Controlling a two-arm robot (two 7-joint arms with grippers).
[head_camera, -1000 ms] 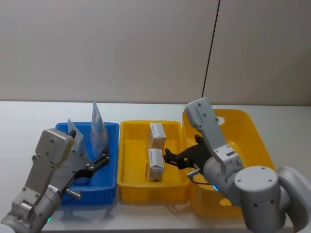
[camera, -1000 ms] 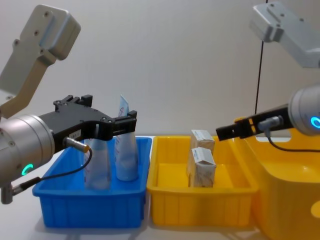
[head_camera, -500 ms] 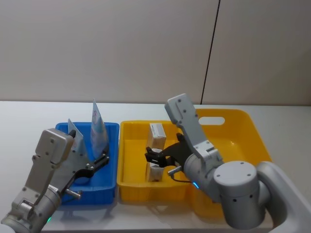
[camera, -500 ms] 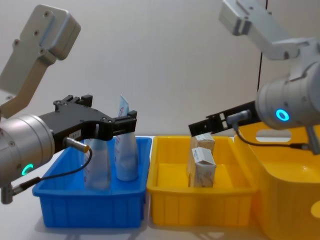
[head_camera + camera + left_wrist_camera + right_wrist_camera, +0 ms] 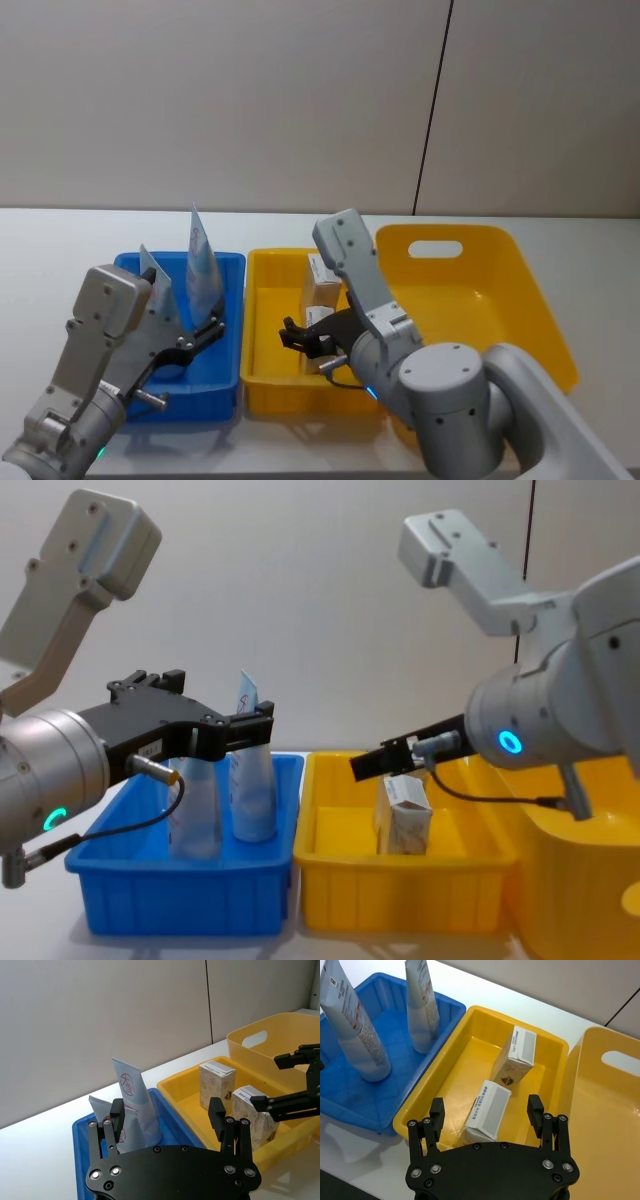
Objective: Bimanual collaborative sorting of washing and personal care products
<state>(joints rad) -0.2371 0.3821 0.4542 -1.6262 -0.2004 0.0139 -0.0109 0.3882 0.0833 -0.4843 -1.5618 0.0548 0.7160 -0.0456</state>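
Near the bench's (image 5: 60,240) front edge, you have both tubes (image 5: 203,265) standing in the blue bin (image 5: 225,385) and both cartons (image 5: 322,275) in the yellow tray (image 5: 262,300), but sorting isn't finished yet. Your left gripper (image 5: 167,1107) gapes wide beside the tubes, and your right gripper (image 5: 486,1105) hangs wide over the cartons.

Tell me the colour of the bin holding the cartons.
The bin is yellow, clearest in the right wrist view.

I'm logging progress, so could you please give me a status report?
Left gripper open by tubes in blue bin. Right gripper open above cartons in yellow bin. Nothing in the way.
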